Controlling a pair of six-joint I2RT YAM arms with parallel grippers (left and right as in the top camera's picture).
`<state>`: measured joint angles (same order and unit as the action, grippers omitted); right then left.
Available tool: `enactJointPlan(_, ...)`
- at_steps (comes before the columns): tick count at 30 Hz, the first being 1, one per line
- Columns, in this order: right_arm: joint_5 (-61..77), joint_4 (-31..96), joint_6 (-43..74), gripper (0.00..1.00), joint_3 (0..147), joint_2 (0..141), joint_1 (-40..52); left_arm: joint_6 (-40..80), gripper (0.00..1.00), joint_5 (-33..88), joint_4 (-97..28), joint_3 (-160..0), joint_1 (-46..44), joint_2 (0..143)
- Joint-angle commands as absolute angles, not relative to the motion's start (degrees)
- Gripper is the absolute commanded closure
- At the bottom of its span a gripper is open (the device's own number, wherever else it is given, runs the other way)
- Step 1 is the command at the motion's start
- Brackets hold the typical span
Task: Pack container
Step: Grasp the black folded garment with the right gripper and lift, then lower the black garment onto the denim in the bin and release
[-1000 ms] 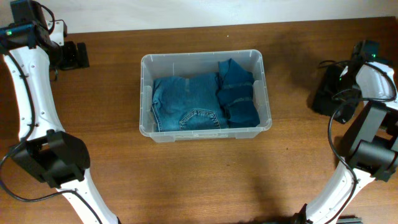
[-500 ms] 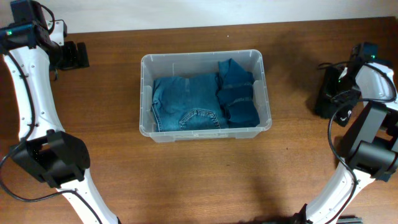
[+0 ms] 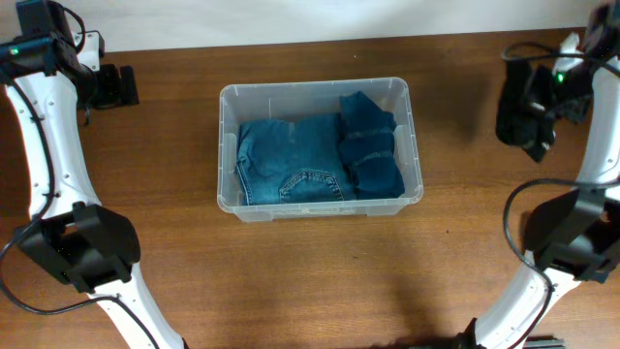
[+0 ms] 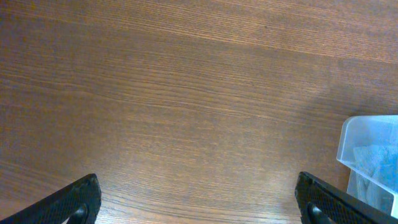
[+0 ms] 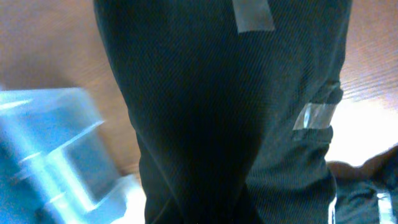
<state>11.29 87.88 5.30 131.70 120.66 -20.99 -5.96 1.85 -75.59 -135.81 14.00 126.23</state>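
Observation:
The clear plastic container (image 3: 230,145) stands mid-table and holds folded blue jeans (image 3: 291,165) and a darker blue folded garment (image 3: 370,143). Its corner (image 4: 367,149) shows at the right of the left wrist view, and it appears as a blur (image 5: 50,155) in the right wrist view. A black garment (image 3: 521,116) hangs above the table at the far right, with my right gripper (image 3: 544,92) shut on it. The black cloth (image 5: 217,112) fills the right wrist view and hides the fingers. My left gripper (image 3: 116,85) is open over bare wood (image 4: 199,208) at the far left.
The wooden table (image 3: 310,281) spreads around the container. Its far edge meets a white wall (image 3: 310,17) at the top. Both arm bases stand near the front corners.
My right gripper has shut on the black garment and lifted it off the table, moving toward the far edge. The left arm has not moved.

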Motion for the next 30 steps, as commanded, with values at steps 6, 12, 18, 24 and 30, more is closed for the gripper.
enactJointPlan(6,14.3,91.3,5.3,0.96,138.8,118.1,-1.0,-6.0,0.01,1.7,-75.4,-135.8,14.2,127.0)
enactJointPlan(12,5.7,91.3,14.5,0.96,138.7,118.5,13.5,-6.0,0.01,1.7,-74.8,-135.8,14.2,127.0)
enactJointPlan(18,-6.8,90.1,31.7,0.96,132.2,118.7,23.6,-6.0,0.01,1.7,-74.4,-135.8,14.2,127.0)
enactJointPlan(24,-11.6,86.6,37.0,0.96,124.7,118.7,25.5,-6.0,0.01,1.7,-74.6,-135.8,14.2,127.0)
enactJointPlan(30,-11.6,79.6,36.9,0.96,114.8,118.7,25.4,-6.0,0.01,2.6,-74.6,-135.8,14.2,127.0)
